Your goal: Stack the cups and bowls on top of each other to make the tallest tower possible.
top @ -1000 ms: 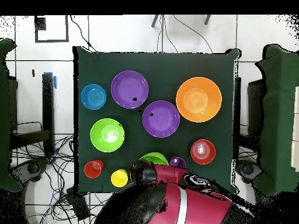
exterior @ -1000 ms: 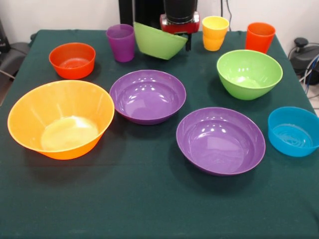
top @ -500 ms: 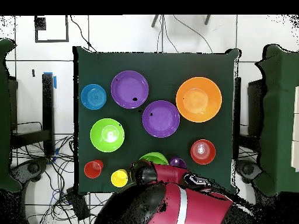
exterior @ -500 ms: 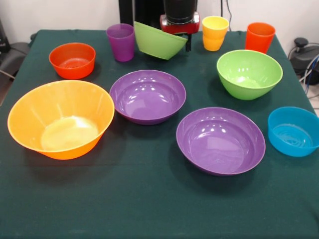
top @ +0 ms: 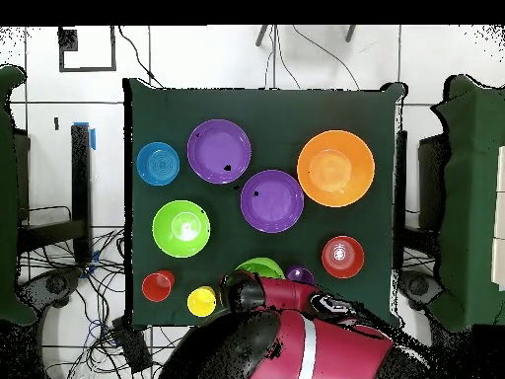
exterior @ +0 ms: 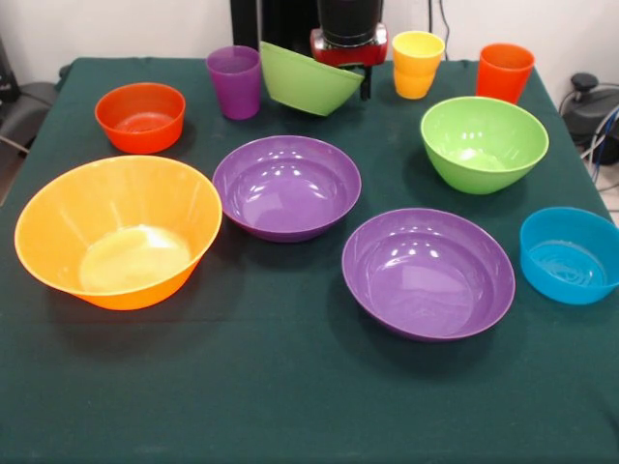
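My gripper (exterior: 355, 72) hangs at the table's far side, open at the rim of a green bowl (exterior: 303, 81) that is tilted; in the overhead view the arm covers part of this bowl (top: 258, 266). A ribbed purple cup (exterior: 235, 82) stands just left of it. Stacked yellow-orange cups (exterior: 417, 64) and an orange-red cup (exterior: 504, 72) stand to its right. The other bowls sit apart: red-orange (exterior: 141, 116), very large yellow-orange (exterior: 118, 230), two purple (exterior: 286, 186) (exterior: 427, 273), green (exterior: 484, 143), blue (exterior: 571, 255). No tower shows.
A dark green cloth covers the table (exterior: 290, 387). The black pedestal (exterior: 280, 21) stands behind the tilted bowl. Cables and a dark object (exterior: 592, 106) lie off the table's right edge. In the overhead view the red arm (top: 296, 331) covers the table's bottom edge.
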Tool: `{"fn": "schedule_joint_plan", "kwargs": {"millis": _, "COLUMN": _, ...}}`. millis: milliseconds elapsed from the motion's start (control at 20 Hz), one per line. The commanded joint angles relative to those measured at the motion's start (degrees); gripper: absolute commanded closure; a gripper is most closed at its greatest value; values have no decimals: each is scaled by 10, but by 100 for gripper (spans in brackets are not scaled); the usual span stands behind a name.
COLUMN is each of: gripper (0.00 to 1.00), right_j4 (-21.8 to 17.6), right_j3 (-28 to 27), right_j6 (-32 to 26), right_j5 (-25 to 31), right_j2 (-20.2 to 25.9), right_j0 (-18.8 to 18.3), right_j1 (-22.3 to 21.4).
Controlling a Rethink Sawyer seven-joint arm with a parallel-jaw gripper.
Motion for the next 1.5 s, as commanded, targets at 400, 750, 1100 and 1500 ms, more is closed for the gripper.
{"fn": "schedule_joint_plan", "kwargs": {"millis": 400, "gripper": 0, "right_j4": -8, "right_j3": -51, "right_j6": 66, "right_j5": -9, "right_j2": 52, "right_j0": 11, "right_j1": -3}}
{"fn": "schedule_joint_plan", "kwargs": {"millis": 750, "gripper": 0, "right_j4": 5, "right_j3": -45, "right_j6": 75, "right_j5": 4, "right_j2": 51, "right_j0": 24, "right_j1": -27}}
{"fn": "schedule_joint_plan", "kwargs": {"millis": 1100, "gripper": 0, "right_j4": 10, "right_j3": -52, "right_j6": 73, "right_j5": 17, "right_j2": 51, "right_j0": 32, "right_j1": -35}}
{"fn": "schedule_joint_plan", "kwargs": {"millis": 1500, "gripper": 0, "right_j4": 5, "right_j3": -66, "right_j6": 66, "right_j5": 15, "right_j2": 52, "right_j0": 27, "right_j1": -20}}
